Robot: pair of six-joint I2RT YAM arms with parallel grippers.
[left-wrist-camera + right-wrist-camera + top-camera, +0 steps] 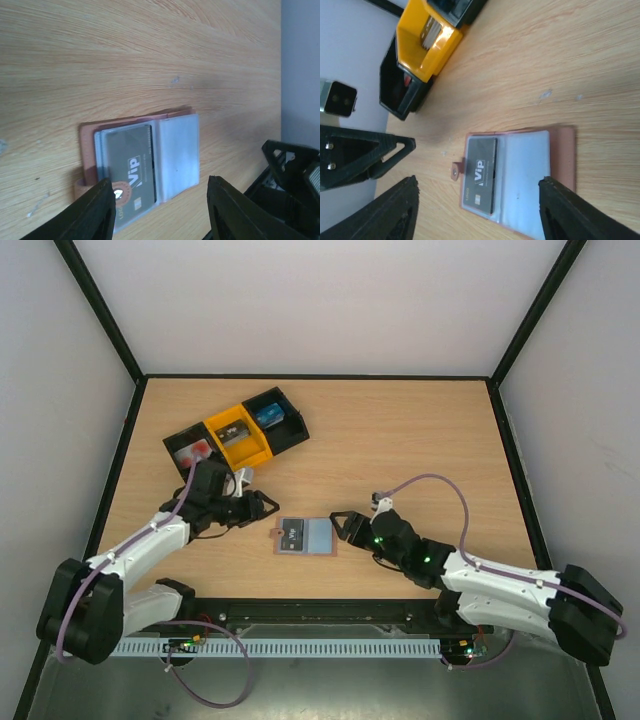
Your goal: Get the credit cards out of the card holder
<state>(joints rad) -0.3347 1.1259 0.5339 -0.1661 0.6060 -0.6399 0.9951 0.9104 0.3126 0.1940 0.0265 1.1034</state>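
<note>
- Black left claw point(268, 508) hovers just left of the card holder point(306, 536), spread and gripping nothing.
- Holder lies open on the wooden desk point(420, 450), one dark credit card point(481, 172) sleeved in its left panel.
- Right claw point(343, 528) stands spread at the holder's right edge, empty.
- Approach step, I judge; next, pin the holder and slide the card out.

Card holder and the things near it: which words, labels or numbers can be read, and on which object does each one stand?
"Vip": pale letters on the dark credit card inside the card holder.
Smaller pale print on the same card: too small to read.
Items in the black-and-yellow tray: any labels are too blurred to read.
</note>
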